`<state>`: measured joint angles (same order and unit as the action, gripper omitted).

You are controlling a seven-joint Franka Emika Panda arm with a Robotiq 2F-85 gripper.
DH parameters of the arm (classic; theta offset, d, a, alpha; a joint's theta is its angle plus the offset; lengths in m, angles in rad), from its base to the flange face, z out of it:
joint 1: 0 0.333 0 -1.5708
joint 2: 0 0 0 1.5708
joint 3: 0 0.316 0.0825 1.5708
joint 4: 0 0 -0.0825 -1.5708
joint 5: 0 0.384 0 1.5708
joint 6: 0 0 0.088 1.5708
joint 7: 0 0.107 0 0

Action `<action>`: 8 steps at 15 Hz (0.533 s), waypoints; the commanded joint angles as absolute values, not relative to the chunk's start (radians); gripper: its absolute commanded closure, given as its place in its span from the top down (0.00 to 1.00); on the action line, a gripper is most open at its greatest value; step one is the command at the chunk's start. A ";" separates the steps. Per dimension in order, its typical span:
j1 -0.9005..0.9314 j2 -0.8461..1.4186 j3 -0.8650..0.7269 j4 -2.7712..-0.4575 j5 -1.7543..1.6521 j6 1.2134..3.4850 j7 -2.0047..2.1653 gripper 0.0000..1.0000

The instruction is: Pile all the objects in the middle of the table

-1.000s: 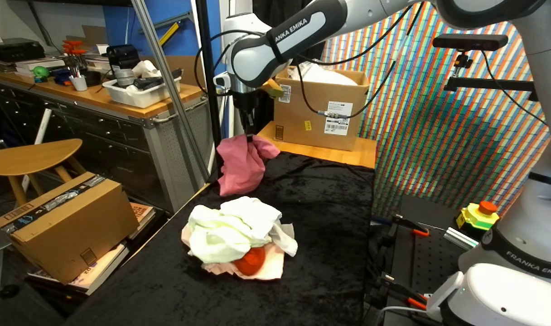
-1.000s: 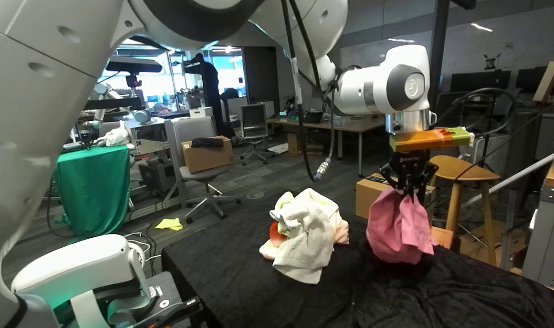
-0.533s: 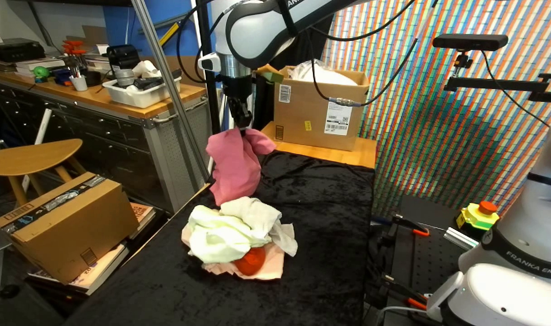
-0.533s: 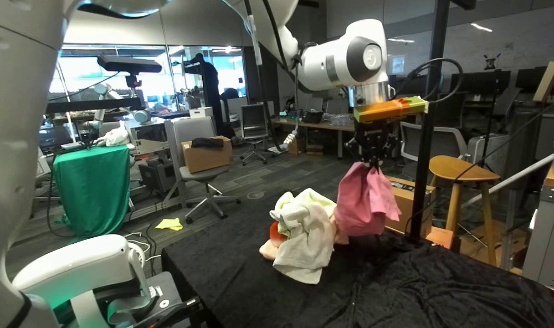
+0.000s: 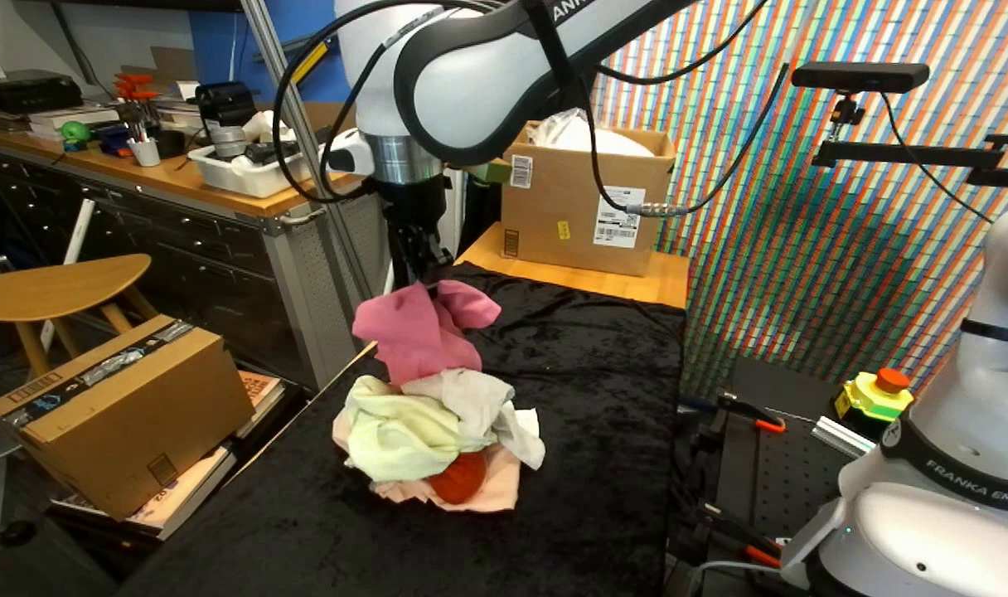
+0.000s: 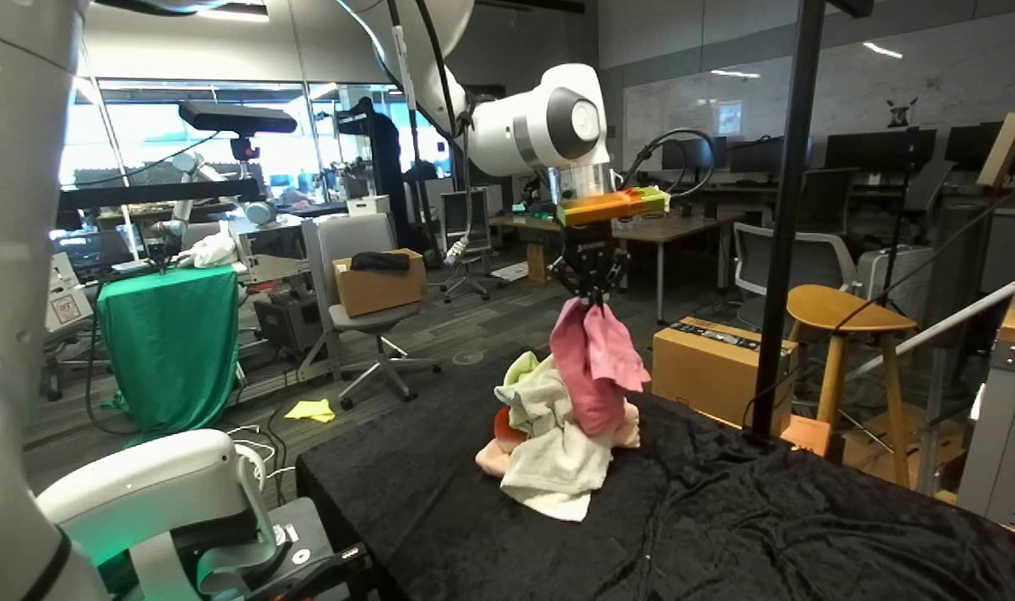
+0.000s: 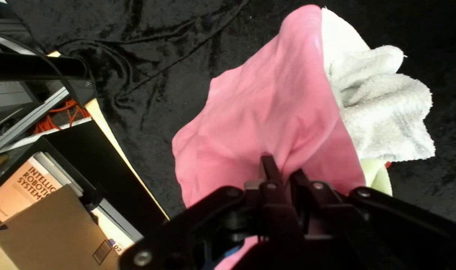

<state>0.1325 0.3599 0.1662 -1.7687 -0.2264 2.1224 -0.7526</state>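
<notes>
Your fingers (image 7: pixel 272 171) are standing close together, pinching a fold of the pink cloth (image 7: pixel 246 123). Below your gripper (image 6: pixel 593 302), the rest is hanging in loose folds, partly hiding the white cloth (image 6: pixel 557 480) in an exterior view; you are getting no clear look at whether they are touching. The white cloth is lying heaped with the pale yellow-green cloth (image 5: pixel 404 435), cream-peach cloth (image 5: pixel 501 481) and red piece (image 5: pixel 458 479) on the black table (image 5: pixel 595 497).
</notes>
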 commanded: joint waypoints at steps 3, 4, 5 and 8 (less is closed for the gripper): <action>0.175 0.386 0.174 -1.810 -0.249 2.107 -0.678 0.09; 0.182 0.403 0.173 -1.810 -0.250 2.102 -0.657 0.10; 0.184 0.415 0.175 -1.812 -0.244 2.101 -0.643 0.09; 0.181 0.444 0.189 -1.824 -0.205 2.119 -0.599 0.09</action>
<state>0.1830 0.4281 0.1722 -1.8192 -0.2250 2.1100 -0.6513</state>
